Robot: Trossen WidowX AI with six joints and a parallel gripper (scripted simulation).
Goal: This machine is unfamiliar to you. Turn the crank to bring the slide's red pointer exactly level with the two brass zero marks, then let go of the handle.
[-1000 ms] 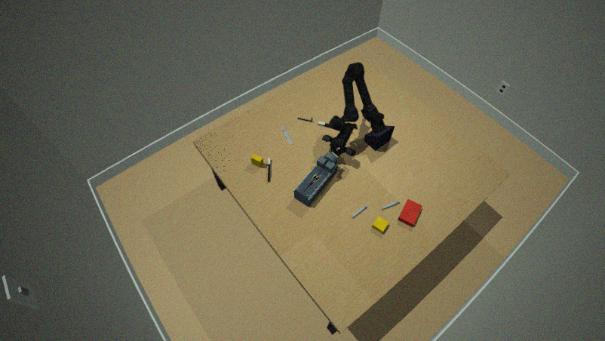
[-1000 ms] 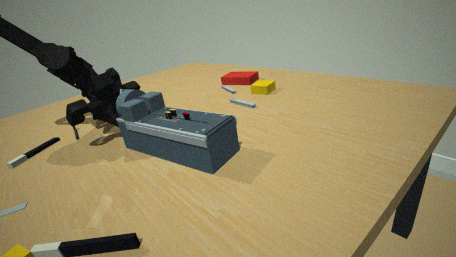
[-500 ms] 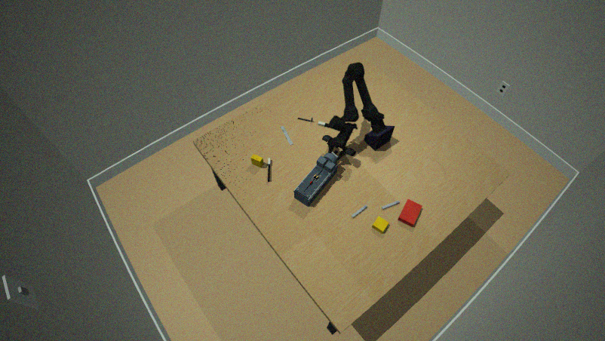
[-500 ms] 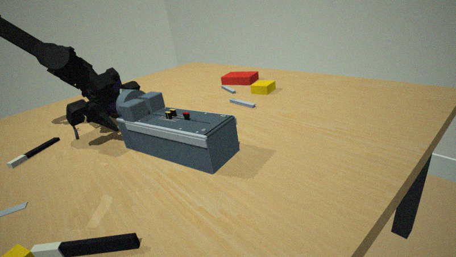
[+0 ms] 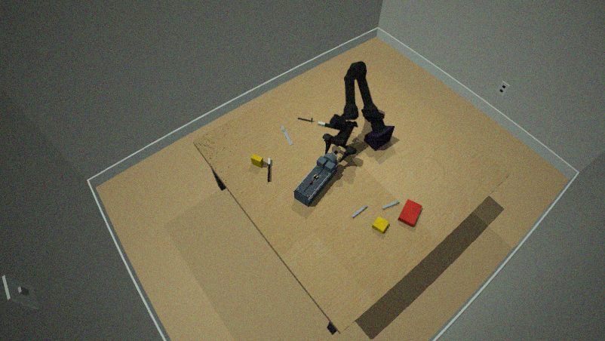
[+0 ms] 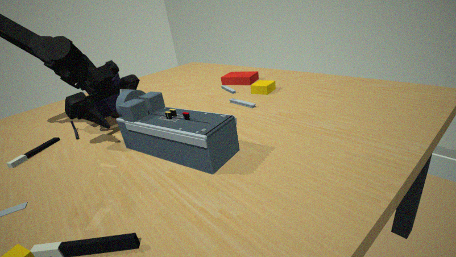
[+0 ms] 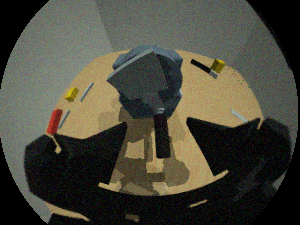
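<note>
The blue-grey machine (image 5: pixel 301 197) (image 6: pixel 166 146) stands on the table. Its red pointer (image 5: pixel 311 182) (image 6: pixel 186 115) sits in the top slot, clearly off the two brass marks (image 5: pixel 315 176) (image 6: pixel 170 112), on the side away from the crank. The crank's grey plate (image 7: pixel 142 79) faces the arm, with a black handle (image 7: pixel 161 139) sticking out toward the gripper. My gripper (image 5: pixel 334 156) (image 7: pixel 157 122) is open, its fingers wide on either side of the handle and apart from it. In the exterior view the machine's crank end hides the handle.
A red block (image 5: pixel 409 212) (image 6: pixel 239 78) and a yellow block (image 5: pixel 380 225) (image 6: pixel 262 87) lie to one side with two grey strips (image 5: pixel 359 211) (image 5: pixel 390 205). Across the machine are another yellow block (image 5: pixel 256 160), a black-and-white stick (image 5: pixel 268 171) and a grey strip (image 5: pixel 287 135).
</note>
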